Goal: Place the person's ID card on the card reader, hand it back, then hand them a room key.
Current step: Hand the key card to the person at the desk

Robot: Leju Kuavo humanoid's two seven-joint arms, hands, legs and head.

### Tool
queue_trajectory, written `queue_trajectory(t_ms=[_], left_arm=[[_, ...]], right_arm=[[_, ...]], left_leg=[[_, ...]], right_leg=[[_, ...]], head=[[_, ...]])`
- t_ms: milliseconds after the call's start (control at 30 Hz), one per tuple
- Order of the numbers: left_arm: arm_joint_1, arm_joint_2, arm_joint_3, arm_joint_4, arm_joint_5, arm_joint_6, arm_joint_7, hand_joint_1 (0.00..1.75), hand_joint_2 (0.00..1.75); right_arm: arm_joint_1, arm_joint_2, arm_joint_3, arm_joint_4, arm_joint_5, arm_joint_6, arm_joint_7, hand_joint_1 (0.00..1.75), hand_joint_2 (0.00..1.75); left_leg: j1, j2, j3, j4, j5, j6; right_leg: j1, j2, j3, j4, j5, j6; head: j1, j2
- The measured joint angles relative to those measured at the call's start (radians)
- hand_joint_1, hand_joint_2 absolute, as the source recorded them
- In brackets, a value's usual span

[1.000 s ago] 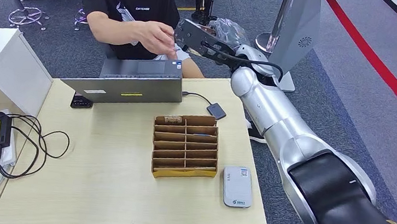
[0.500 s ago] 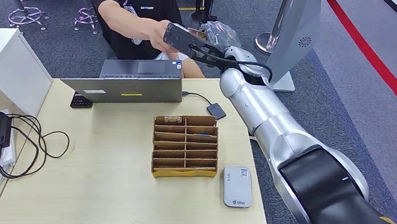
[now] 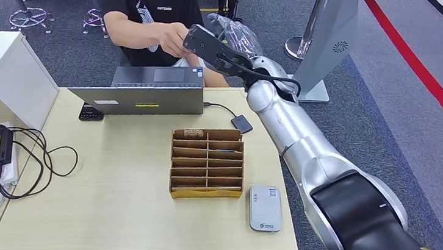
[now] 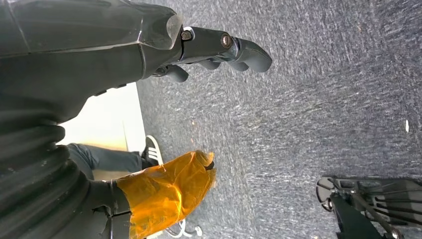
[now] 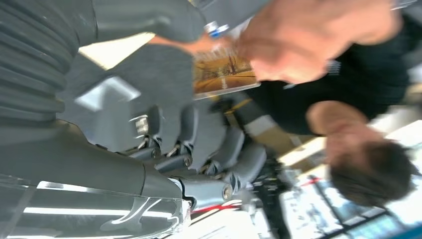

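Observation:
My right hand (image 3: 205, 41) is stretched out over the far table edge, toward a seated person in a black shirt (image 3: 150, 8). The right wrist view shows a card with a golden-brown picture (image 5: 224, 74) between my right hand's thumb (image 5: 159, 84) and fingers. The person's hand (image 5: 303, 40) has hold of the card's other end; in the head view that hand (image 3: 169, 37) touches mine. The white card reader (image 3: 264, 207) lies at the near right of the table with nothing on it. My left hand (image 4: 219, 47) hangs over grey carpet, holding nothing, fingers loosely apart.
A wooden slotted card organizer (image 3: 207, 162) stands mid-table with a card in its far slot. Behind it are an open grey laptop (image 3: 149, 90) and a small black device (image 3: 241, 124) on a cable. Tangled cables (image 3: 14, 154) and a white box (image 3: 3, 73) are at the left.
My right arm has swung left, toward the person. The person's hand is still at my right hand, closed on the card.

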Motion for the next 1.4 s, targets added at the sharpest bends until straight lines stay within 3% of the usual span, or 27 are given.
queue_trajectory(t_ms=[133, 333, 633, 933, 1033, 1167, 1400], left_arm=[[0.03, 0.002, 0.01, 0.0, 0.021, 0.008, -0.026, 0.0, 1.75], [0.055, 0.005, 0.033, 0.0, 0.034, 0.015, -0.035, 0.0, 1.75], [0.056, 0.005, 0.056, 0.0, 0.047, 0.018, -0.035, 0.0, 1.75], [0.071, 0.005, 0.11, 0.0, 0.09, 0.036, -0.048, 0.0, 1.75], [0.072, 0.005, 0.126, 0.0, 0.098, 0.041, -0.051, 0.0, 1.75], [0.072, 0.005, 0.141, 0.0, 0.099, 0.047, -0.053, 0.0, 1.75], [0.071, 0.005, 0.151, 0.0, 0.097, 0.048, -0.052, 0.0, 1.75]], right_arm=[[0.116, -0.058, -0.033, -0.163, -0.075, 0.021, -0.067, 0.0, 1.75], [0.255, -0.145, -0.064, -0.369, -0.125, 0.042, -0.094, 0.0, 1.75], [0.345, -0.209, -0.088, -0.517, -0.162, 0.049, -0.127, 0.0, 1.75], [0.706, -0.354, -0.223, -0.827, -0.352, 0.195, -0.333, 0.0, 1.75], [0.839, -0.375, -0.276, -0.921, -0.3, 0.205, -0.353, 0.0, 1.75], [0.977, -0.384, -0.29, -0.994, -0.166, 0.145, -0.359, 0.0, 1.75], [1.083, -0.386, -0.287, -1.039, -0.091, 0.079, -0.362, 0.0, 1.75]], left_leg=[[0.0, -0.001, 0.0, 0.0, 0.0, 0.0], [0.0, 0.0, -0.001, 0.0, -0.001, 0.001], [0.0, 0.0, 0.0, 0.0, -0.001, 0.001], [0.001, -0.005, -0.001, 0.0, -0.004, 0.005], [0.001, -0.005, -0.001, 0.0, -0.006, 0.005], [0.001, -0.004, -0.001, 0.0, -0.007, 0.006], [0.001, -0.003, -0.001, 0.0, -0.007, 0.006]], right_leg=[[0.0, 0.0, 0.0, -0.001, 0.0, 0.0], [0.0, 0.0, 0.0, -0.001, 0.0, 0.0], [0.001, -0.001, 0.0, -0.001, 0.0, 0.0], [0.0, -0.006, 0.002, -0.004, -0.003, 0.004], [0.0, -0.005, 0.002, -0.004, -0.004, 0.005], [0.0, -0.005, 0.002, -0.004, -0.004, 0.006], [0.0, -0.004, 0.002, -0.004, -0.004, 0.006]], head=[[0.0, 0.0], [0.0, 0.0], [0.0, 0.0], [0.0, 0.0], [0.0, 0.0], [0.0, 0.0], [0.0, 0.0]])
